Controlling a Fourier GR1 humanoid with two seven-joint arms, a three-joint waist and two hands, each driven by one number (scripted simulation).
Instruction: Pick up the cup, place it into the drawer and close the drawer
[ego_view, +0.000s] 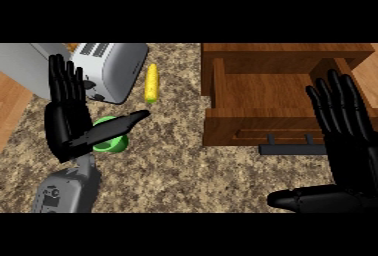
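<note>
Cup (112, 144): green, small, on the table at left, mostly hidden behind the left hand (70, 125). Left hand: fingers straight and spread, thumb stretched across the cup's front, nothing clasped. Right hand (347, 150): open, fingers up, resting by the right edge, in front of the open drawer (258, 95).

Judgement: cup looks rigid, light, smooth-walled, probably slippery. Best hold is round the side wall, thumb opposite fingers, at mid-height. A toaster (111, 70) and a yellow corn cob (151, 82) lie just beyond it.
</note>
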